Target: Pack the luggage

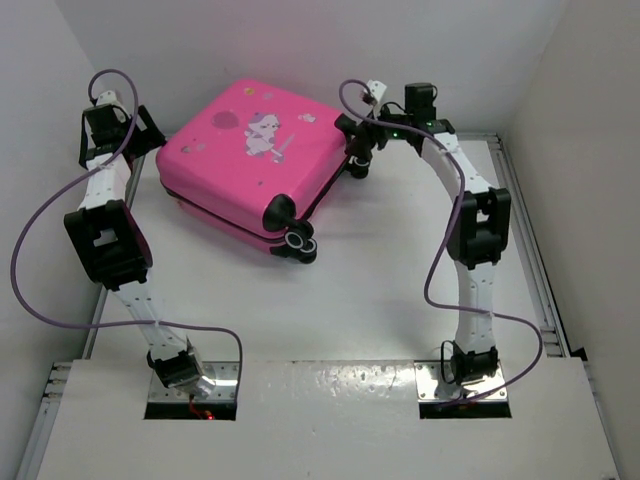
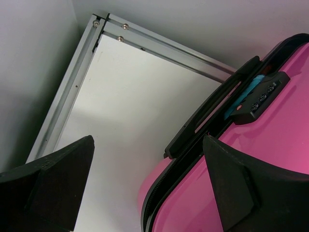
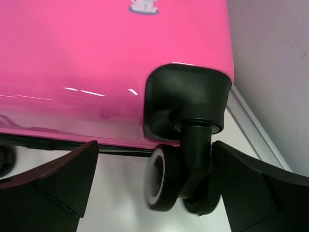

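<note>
Both claws stand wide open and hold nothing. The left gripper (image 1: 146, 138) hovers at the table's far left corner, just beside the suitcase's carry handle (image 2: 212, 106). The right gripper (image 3: 155, 145) straddles a black caster wheel (image 3: 166, 186) on the opposite side without visibly pinching it.

The pink luggage (image 1: 250, 160) lies flat and shut near the far edge of the table (image 1: 380, 290), towards the left, with its cartoon-print shell facing up. Its two halves meet along the black zip line (image 2: 159, 203). No clothes or other cargo show outside it. Packing therefore looks done or nearly so. What may remain is running the zip fully round or standing the case up. Whether the zip is fully closed cannot be told, and neither can the state of the combination lock (image 2: 260, 96).

The table top is plain white and matte, bordered by an aluminium rail (image 2: 63, 111). White walls close it in on the left, far and right sides, like a booth.
</note>
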`<state>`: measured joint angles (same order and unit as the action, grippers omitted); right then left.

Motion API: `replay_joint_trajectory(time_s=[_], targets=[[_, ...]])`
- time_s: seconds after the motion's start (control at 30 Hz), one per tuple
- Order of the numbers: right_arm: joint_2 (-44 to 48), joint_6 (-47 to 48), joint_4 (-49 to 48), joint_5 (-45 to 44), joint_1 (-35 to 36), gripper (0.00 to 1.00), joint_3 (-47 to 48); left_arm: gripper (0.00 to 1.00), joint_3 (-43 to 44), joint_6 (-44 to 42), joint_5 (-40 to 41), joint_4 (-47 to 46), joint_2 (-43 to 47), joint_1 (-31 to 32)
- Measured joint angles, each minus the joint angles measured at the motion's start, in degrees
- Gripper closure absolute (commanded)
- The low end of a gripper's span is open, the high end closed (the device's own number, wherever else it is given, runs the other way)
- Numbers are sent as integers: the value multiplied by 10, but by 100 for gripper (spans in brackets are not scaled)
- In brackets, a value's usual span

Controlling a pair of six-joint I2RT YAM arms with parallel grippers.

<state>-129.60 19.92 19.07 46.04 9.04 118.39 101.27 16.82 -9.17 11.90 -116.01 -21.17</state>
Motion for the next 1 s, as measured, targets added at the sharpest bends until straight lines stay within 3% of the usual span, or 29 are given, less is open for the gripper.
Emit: replay_joint_trajectory(time_s=[0.27, 0.33, 0.43, 0.5, 0.53, 0.6, 0.67, 1.0], targets=[[-65, 89, -30, -89, 16, 1, 4, 0, 0, 0, 0, 0, 0, 0], [-78, 110, -32, -112, 18, 13, 4, 0, 0, -1, 0, 0, 0, 0], [-84, 134, -50, -128, 18, 55, 4, 0, 2, -2, 0, 2, 0, 0], [-84, 133, -71, -132, 18, 76, 2, 0, 3, -4, 0, 4, -1, 0], [-84, 134, -81, -129, 16, 75, -4, 0, 5, -4, 0, 6, -3, 0], [-82, 130, -114, -124, 16, 39, -25, 0, 11, -10, 0, 8, -7, 0], [-74, 123, -143, -122, 15, 18, -47, 0, 17, -15, 0, 10, -12, 0], [-65, 134, -193, -131, 19, 20, -75, 0, 30, -16, 0, 6, -29, 0]])
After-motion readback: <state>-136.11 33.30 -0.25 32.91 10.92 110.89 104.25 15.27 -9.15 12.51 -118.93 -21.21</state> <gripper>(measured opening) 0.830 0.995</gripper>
